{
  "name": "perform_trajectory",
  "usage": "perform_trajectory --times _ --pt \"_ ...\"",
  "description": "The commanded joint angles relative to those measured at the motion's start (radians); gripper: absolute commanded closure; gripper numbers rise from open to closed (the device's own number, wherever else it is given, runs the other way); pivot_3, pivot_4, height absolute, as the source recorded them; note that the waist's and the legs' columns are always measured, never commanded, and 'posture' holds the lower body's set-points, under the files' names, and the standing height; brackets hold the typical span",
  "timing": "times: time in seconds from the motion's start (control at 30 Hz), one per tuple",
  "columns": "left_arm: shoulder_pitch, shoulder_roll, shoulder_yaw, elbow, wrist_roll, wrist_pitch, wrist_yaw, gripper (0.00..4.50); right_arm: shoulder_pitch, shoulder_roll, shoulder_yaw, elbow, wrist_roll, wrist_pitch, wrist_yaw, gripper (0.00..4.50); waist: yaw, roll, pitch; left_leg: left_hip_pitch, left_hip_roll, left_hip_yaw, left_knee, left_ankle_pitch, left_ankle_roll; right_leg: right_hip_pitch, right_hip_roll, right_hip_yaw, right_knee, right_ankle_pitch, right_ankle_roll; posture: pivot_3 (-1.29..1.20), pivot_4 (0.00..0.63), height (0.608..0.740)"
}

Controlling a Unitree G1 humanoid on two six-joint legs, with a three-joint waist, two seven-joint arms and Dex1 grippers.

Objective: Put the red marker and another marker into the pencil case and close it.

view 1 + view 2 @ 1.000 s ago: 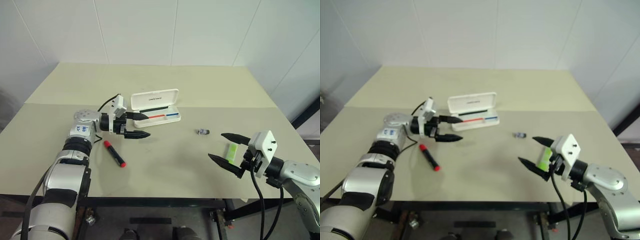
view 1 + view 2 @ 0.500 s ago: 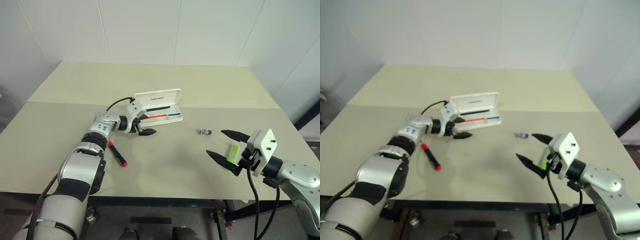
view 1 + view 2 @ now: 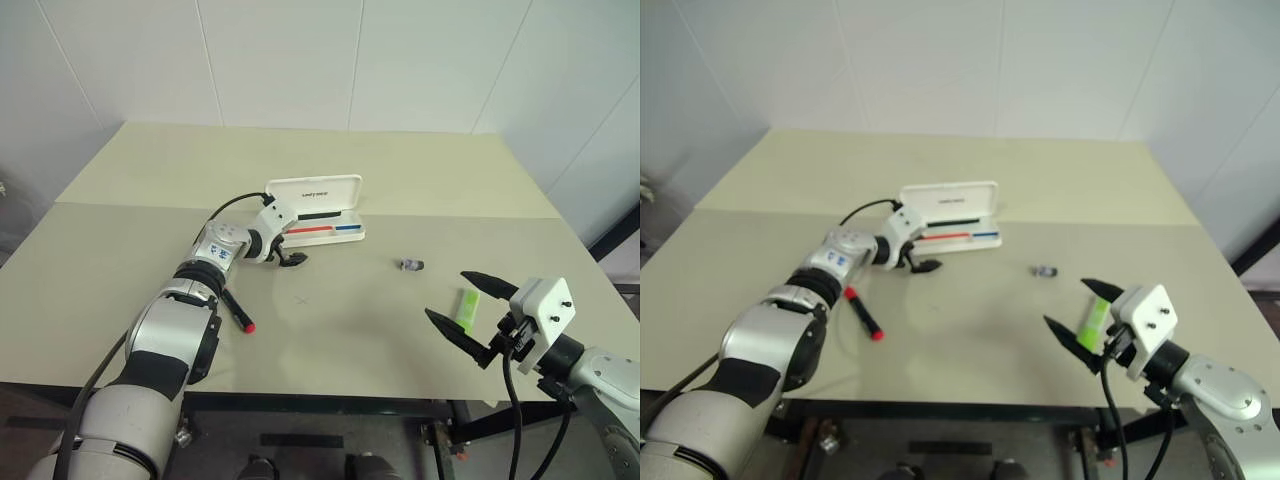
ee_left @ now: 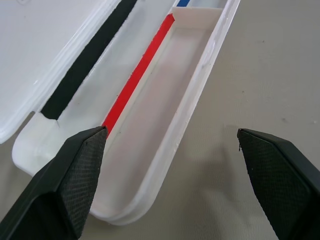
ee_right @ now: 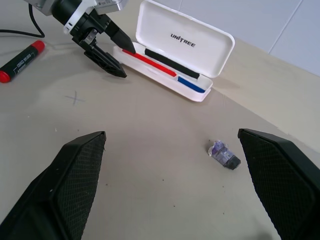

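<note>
left gripper [image 4: 170, 185] jaws spread wide, empty, at the near end of the open pencil case [image 3: 318, 211]; red marker [image 3: 236, 310] on the worktop [image 3: 330, 320] partly under the left arm; right gripper [image 3: 462, 312] jaws spread, empty, green marker [image 3: 466, 306] lying below them.

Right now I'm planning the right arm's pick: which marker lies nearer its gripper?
The light-green marker, lying below the open right gripper; the red marker lies across the table under the left arm.
</note>
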Motion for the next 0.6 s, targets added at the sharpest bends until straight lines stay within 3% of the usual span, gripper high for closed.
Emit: perform_trajectory --times 0.03,0.23,0.27,0.37,0.6 --pt "-0.024 -0.010 0.003 0.006 0.023 -0.001 0.013 0.03 -0.012 0.001 -0.025 -0.032 0.009 -0.010 -0.013 0.00 0.000 0.000 0.000 0.000 0.000 0.000 0.000 0.000 0.000 0.000 0.000 0.000 0.000 0.000 0.000 0.00 0.150 0.740" --pt "-0.014 -0.020 -0.017 0.014 0.066 0.036 -0.011 0.03 -0.034 -0.005 -0.020 -0.020 0.008 -0.008 -0.009 0.00 0.000 0.000 0.000 0.000 0.000 0.000 0.000 0.000 0.000 0.000 0.000 0.000 0.000 0.000 0.000 0.00 0.150 0.740" --pt "-0.011 -0.022 -0.021 0.015 0.070 0.041 -0.015 0.21 -0.038 -0.006 -0.020 -0.018 0.007 -0.007 -0.008 0.00 0.000 0.000 0.000 0.000 0.000 0.000 0.000 0.000 0.000 0.000 0.000 0.000 0.000 0.000 0.000 0.00 0.150 0.740" --pt "-0.004 -0.030 -0.016 0.015 0.067 0.039 -0.027 0.90 -0.046 -0.010 -0.020 -0.012 0.006 -0.007 -0.005 0.00 0.000 0.000 0.000 0.001 0.000 0.000 0.000 0.000 0.000 0.001 0.000 0.000 0.000 0.000 0.000 0.00 0.150 0.740" --pt "0.009 -0.037 -0.012 0.016 0.072 0.049 -0.058 3.22 -0.053 -0.012 -0.021 -0.008 0.003 -0.007 -0.002 0.00 0.001 0.000 0.000 0.001 0.000 0.000 0.001 0.000 0.000 0.002 0.000 0.000 0.000 0.000 0.000 0.00 0.150 0.740"
